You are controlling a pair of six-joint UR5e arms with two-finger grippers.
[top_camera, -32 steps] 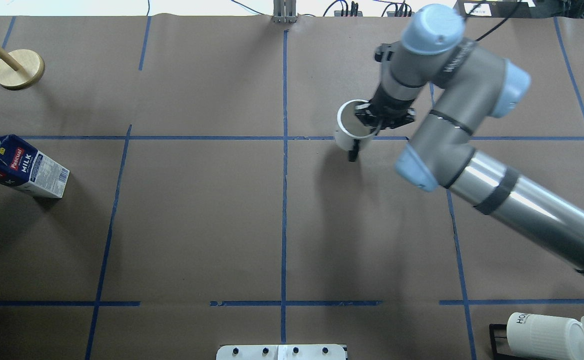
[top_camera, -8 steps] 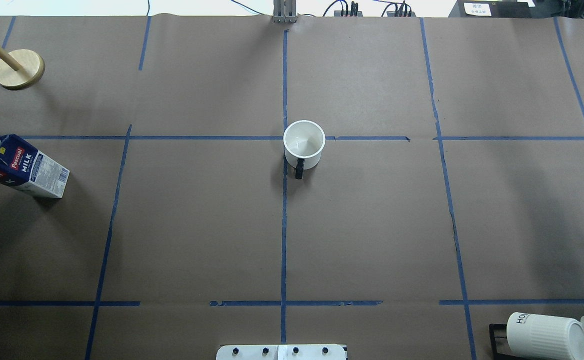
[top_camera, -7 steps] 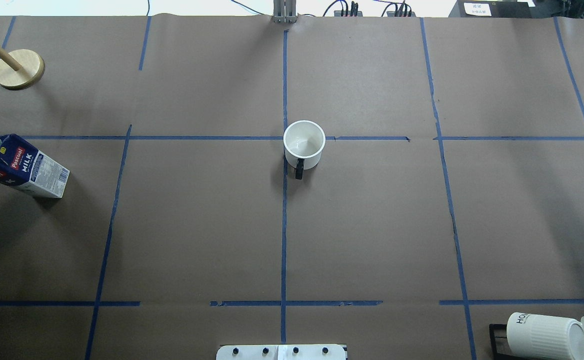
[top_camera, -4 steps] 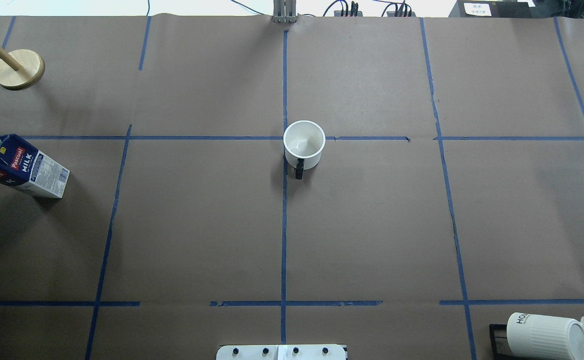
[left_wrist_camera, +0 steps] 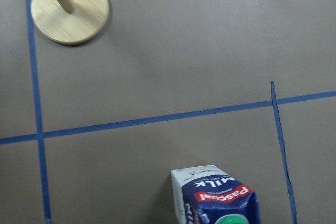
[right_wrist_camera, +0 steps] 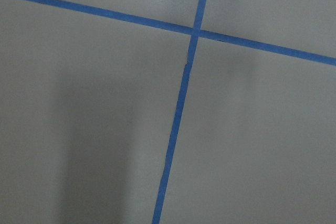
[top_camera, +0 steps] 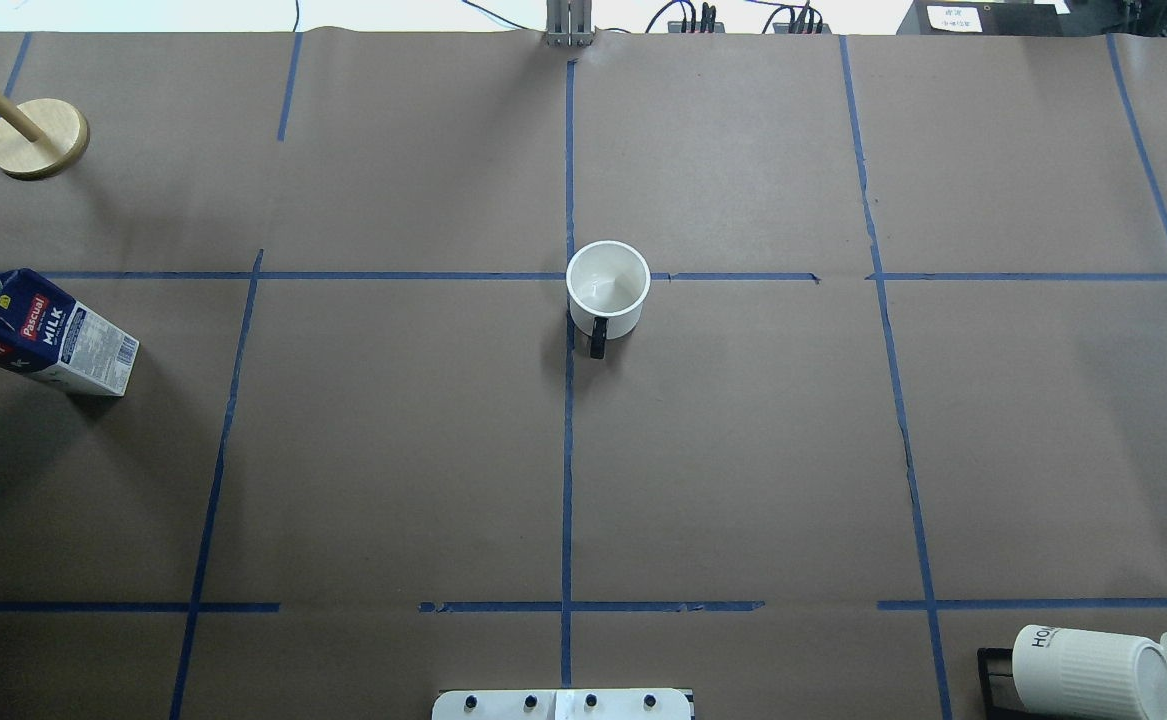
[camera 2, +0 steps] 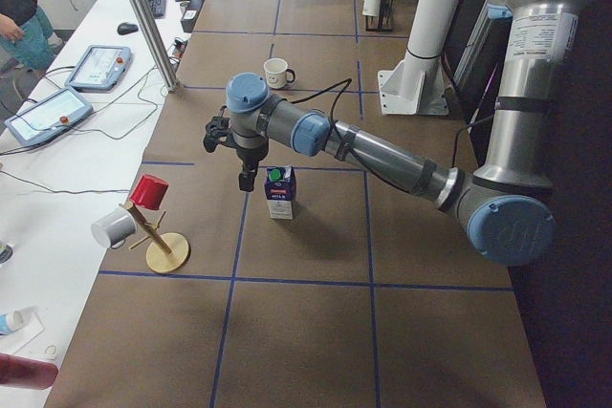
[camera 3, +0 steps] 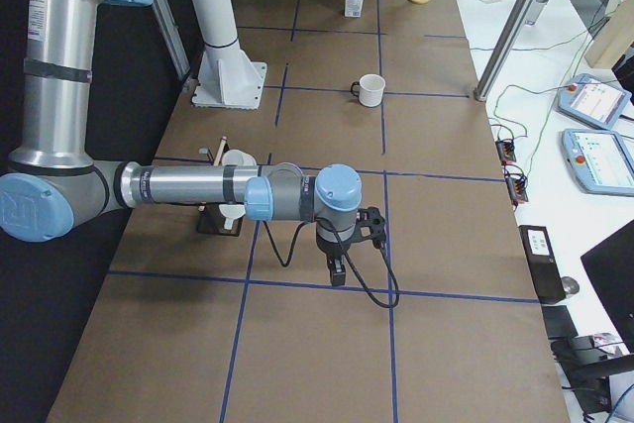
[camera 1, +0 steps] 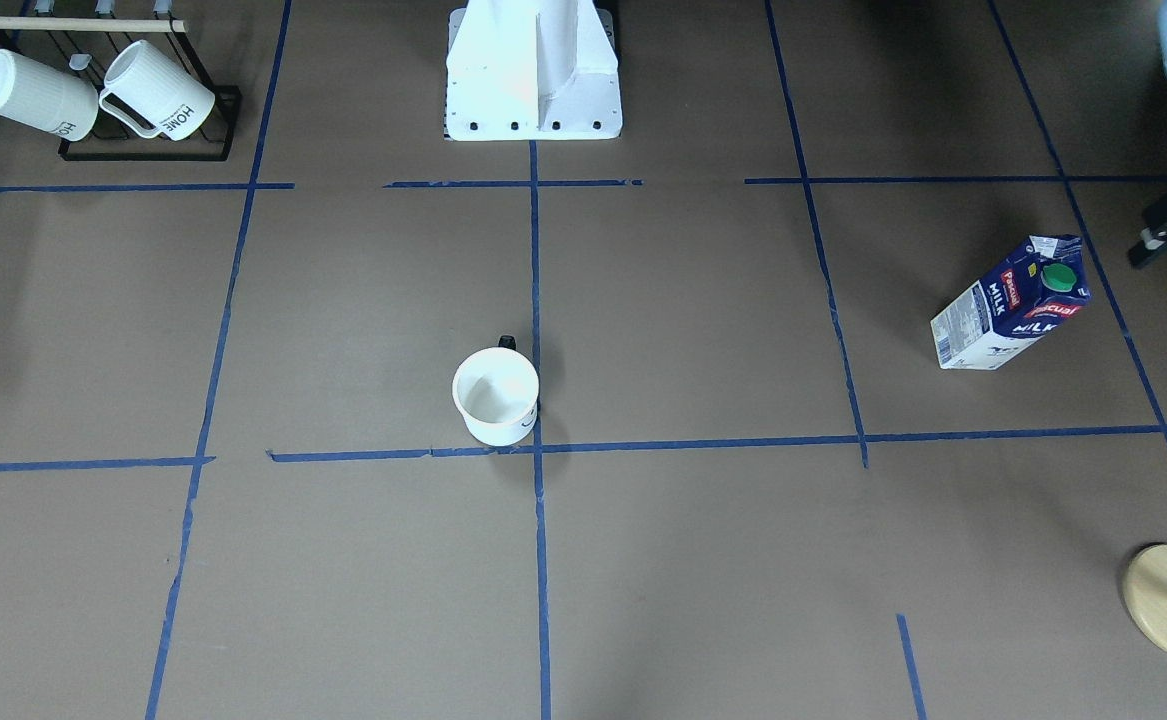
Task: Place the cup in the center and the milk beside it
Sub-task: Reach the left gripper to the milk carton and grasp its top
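Observation:
The cup stands upright at the center, just right of the crossing, its black handle toward the robot; it also shows in the front view. The milk stands far left, away from the cup, and shows in the front view and the left wrist view. My left gripper hovers beside the milk's outer side, apart from it. My right gripper hangs over bare table far to the right. Both grippers are open.
A wooden stand is at the far left corner and holds a red and a white cup in the left side view. A black rack with two ribbed "HOME" mugs stands near the robot's right. The robot base is at the near middle.
The right gripper, which held the cup right of the crossing 4.5 s ago, has let it go at the crossing and left the overhead view. Nothing moved there in the last second.

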